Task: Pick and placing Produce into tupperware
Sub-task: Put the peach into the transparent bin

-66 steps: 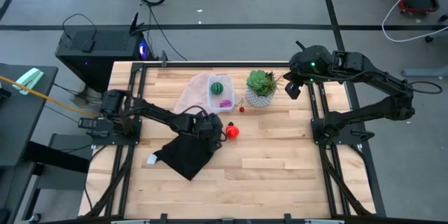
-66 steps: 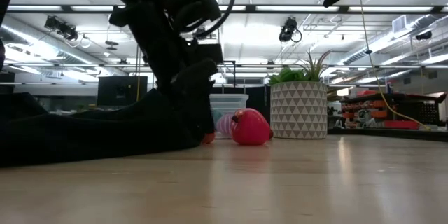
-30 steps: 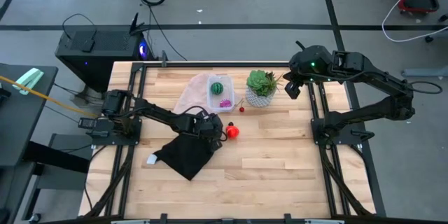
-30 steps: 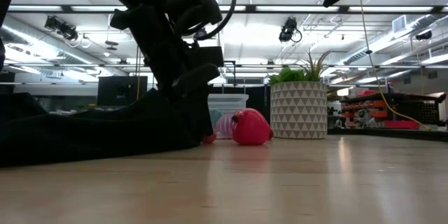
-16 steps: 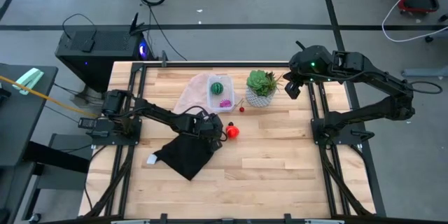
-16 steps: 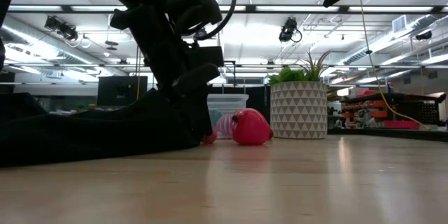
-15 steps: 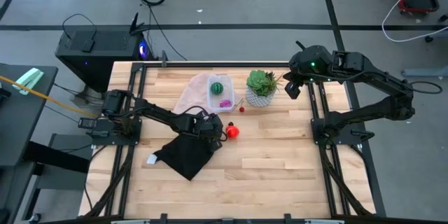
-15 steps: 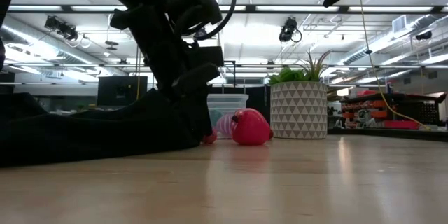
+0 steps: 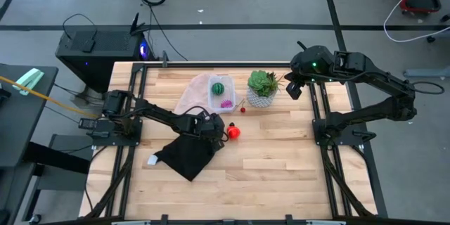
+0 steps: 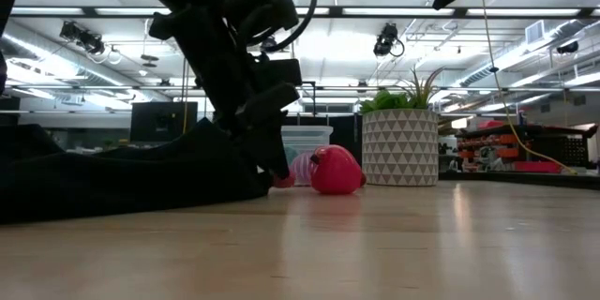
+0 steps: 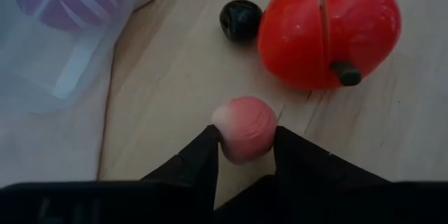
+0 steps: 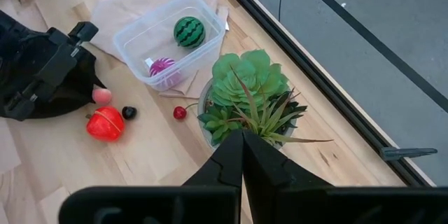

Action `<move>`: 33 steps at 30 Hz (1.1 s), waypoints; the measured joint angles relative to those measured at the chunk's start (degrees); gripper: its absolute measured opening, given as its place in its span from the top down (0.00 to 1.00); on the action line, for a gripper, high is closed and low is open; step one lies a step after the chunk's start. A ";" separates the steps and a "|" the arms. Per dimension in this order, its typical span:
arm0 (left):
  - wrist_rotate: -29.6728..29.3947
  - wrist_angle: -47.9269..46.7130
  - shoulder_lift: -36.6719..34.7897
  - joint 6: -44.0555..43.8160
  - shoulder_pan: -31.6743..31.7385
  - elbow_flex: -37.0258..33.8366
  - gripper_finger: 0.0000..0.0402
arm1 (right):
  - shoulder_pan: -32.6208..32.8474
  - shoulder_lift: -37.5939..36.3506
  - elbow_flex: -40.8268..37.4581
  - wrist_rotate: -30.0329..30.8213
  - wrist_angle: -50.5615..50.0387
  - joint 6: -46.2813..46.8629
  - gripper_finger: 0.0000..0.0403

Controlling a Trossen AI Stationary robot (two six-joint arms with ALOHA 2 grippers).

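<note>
My left hand (image 11: 245, 155) sits low on the surface (image 9: 281, 155), its two fingers closed against the sides of a small pink piece (image 11: 244, 128), just beside the red-orange piece (image 11: 327, 28) and a tiny black bead (image 11: 240, 19). I judge the grip shallow, so I want to squeeze firmly, lift straight up clear of the red-orange piece, then carry it the short way to the tupperware (image 12: 171, 38) and let go low inside its walls. My right hand (image 12: 241, 155) waits above the succulent (image 9: 263, 82) at the far edge, fingers pressed together with nothing between them.

My count: one tupperware, holding one green striped ball (image 12: 189, 31) and one magenta-purple piece (image 12: 163, 67). Out on the surface: one pink piece, one red-orange piece, one black bead, one small red bit (image 12: 180, 113). One black cloth (image 9: 184, 156) lies under my left arm.
</note>
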 joint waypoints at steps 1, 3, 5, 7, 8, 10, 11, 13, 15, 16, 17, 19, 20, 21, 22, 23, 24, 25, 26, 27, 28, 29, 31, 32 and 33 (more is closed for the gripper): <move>0.00 -0.02 0.00 0.00 0.00 0.01 0.66 | 0.01 -0.02 0.00 0.00 -0.01 0.00 0.96; -0.01 -0.57 0.00 -0.01 0.00 0.54 0.66 | 0.02 0.00 0.00 0.00 -0.01 -0.01 0.96; -0.02 -0.56 0.00 0.03 0.00 1.47 0.65 | 0.02 0.00 0.00 0.00 0.00 -0.01 0.96; -0.03 -0.84 0.00 0.93 0.24 2.59 0.64 | 0.00 0.00 0.00 0.00 -0.01 -0.02 0.96; -0.05 -1.27 0.00 1.50 0.29 3.28 0.64 | 0.01 0.00 0.00 0.00 -0.01 0.00 0.96; -0.21 -3.37 0.00 3.23 0.38 5.26 0.65 | 0.02 0.00 0.00 0.00 -0.01 -0.02 0.96; -0.24 -4.48 0.00 4.60 0.39 6.33 0.65 | 0.01 -0.01 0.00 0.00 0.00 -0.02 0.96; -0.42 -7.26 0.00 6.39 0.39 7.95 0.66 | 0.01 0.00 0.00 0.00 -0.01 0.00 0.96; -1.36 -10.07 0.00 8.18 0.39 9.25 0.67 | 0.02 -0.01 0.00 0.00 -0.01 -0.01 0.96; -1.83 -10.93 0.00 8.99 0.37 9.76 0.67 | 0.00 -0.02 0.00 0.00 0.00 -0.02 0.96; -2.36 -11.83 0.00 9.40 0.37 10.22 0.67 | 0.02 -0.02 0.00 0.00 0.00 -0.01 0.96; -3.21 -13.84 0.00 9.62 0.49 10.84 0.66 | 0.00 0.00 0.00 0.00 -0.01 -0.02 0.96; -3.35 -14.82 0.00 9.56 0.61 11.24 0.65 | 0.01 0.00 0.00 0.00 -0.01 -0.02 0.96; -3.41 -15.58 0.00 9.22 0.68 11.76 0.64 | 0.02 0.00 0.00 0.00 -0.01 -0.02 0.96; -3.43 -16.07 0.00 9.16 0.84 12.33 0.64 | 0.02 0.00 0.00 0.00 -0.01 -0.02 0.96; -3.43 -16.61 0.00 9.16 0.98 12.99 0.63 | 0.01 0.00 0.00 0.00 -0.01 -0.02 0.96; -3.41 -17.20 0.00 9.15 1.11 13.69 0.63 | 0.01 -0.01 0.00 0.00 -0.01 -0.04 0.96; -3.43 -17.64 0.00 9.16 1.30 14.36 0.64 | 0.00 -0.02 0.00 0.00 -0.01 -0.08 0.96; -3.43 -17.84 0.00 9.16 1.45 15.05 0.64 | 0.00 0.00 0.00 0.00 -0.01 -0.12 0.96; -3.39 -17.95 0.00 9.16 1.62 15.82 0.65 | 0.01 -0.01 0.00 0.00 -0.01 -0.16 0.96; -3.40 -18.15 0.00 9.32 1.83 16.64 0.65 | 0.01 -0.01 0.00 0.00 -0.01 -0.20 0.96; -3.42 -18.37 0.00 9.80 2.06 17.56 0.66 | 0.00 -0.01 0.00 0.00 -0.01 -0.21 0.96; -3.48 -18.53 0.00 10.98 2.59 19.16 0.67 | 0.01 -0.01 0.00 0.00 -0.01 -0.29 0.96; -3.52 -18.57 0.00 11.77 2.87 19.89 0.67 | 0.01 -0.02 0.00 0.00 -0.01 -0.30 0.96; -3.52 -19.04 0.00 12.13 3.23 20.70 0.67 | 0.00 0.00 0.00 0.00 -0.01 -0.31 0.96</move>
